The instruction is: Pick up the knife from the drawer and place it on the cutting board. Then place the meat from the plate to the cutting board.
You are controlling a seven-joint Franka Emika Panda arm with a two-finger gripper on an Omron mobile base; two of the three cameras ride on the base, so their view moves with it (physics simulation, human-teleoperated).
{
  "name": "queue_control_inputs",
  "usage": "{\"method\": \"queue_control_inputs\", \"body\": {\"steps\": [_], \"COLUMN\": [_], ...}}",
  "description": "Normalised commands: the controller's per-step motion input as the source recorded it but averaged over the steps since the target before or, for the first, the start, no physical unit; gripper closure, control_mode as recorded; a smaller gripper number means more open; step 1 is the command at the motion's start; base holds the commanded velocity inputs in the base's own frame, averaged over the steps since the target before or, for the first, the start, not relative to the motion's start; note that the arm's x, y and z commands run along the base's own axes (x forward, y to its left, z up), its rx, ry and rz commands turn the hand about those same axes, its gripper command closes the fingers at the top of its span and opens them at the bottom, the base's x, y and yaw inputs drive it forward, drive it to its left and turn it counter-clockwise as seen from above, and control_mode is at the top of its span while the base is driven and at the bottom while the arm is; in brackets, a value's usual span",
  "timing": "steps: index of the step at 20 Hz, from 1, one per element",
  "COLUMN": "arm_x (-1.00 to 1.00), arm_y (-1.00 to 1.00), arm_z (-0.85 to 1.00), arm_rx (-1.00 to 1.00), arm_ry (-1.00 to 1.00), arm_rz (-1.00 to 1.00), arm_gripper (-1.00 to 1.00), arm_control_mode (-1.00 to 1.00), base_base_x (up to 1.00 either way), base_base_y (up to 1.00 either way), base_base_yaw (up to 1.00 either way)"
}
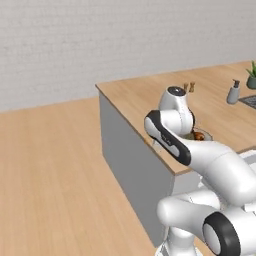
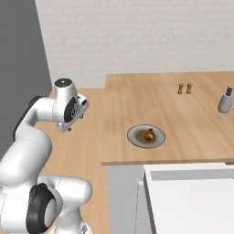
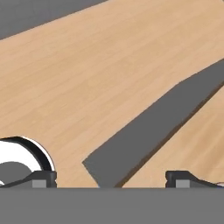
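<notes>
Counter: light wood top with a grey side panel, lying ahead of and to the right of the gripper. Drawer: white, pulled out below the counter's near edge, well right of the gripper; knife not discernible in it. Plate: round, grey, on the counter near its front edge, right of the raised hand. Soap dispenser: grey, far right on the counter. Meat: brown-red, resting on the plate. 2 small brown shakers: side by side toward the counter's back. Gripper: 2 fingertips set wide apart, nothing between them, looking at floor and the counter's grey side.
</notes>
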Motion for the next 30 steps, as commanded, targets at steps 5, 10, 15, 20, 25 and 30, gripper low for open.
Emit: {"method": "queue_control_inputs", "body": {"steps": [5,10,15,20,25,30], "arm_x": [0.00,0.00,0.29,0.58,0.46,0.09], "arm_y": [0.00,0.00,-0.65,-1.00,-0.98,-0.85], "arm_z": [0.00,0.00,0.00,0.00,-0.07,-0.72], "arm_rx": [0.00,0.00,0.00,0.01,0.08,0.13], "arm_ry": [0.00,0.00,0.12,0.21,0.14,0.00], "arm_rz": [0.00,0.00,-0.25,-0.53,-0.49,-0.37], "arm_gripper": [-1.00,-1.00,-1.00,-1.00,-1.00,-1.00], "arm_control_mode": [1.00,1.00,-1.00,-1.00,-1.00,-1.00], "base_base_x": [0.01,0.00,0.00,0.00,0.00,0.00], "base_base_y": [-0.70,-0.02,-0.11,0.00,0.00,0.00], "base_base_yaw": [-0.01,0.00,-0.01,0.00,0.00,0.00]}}
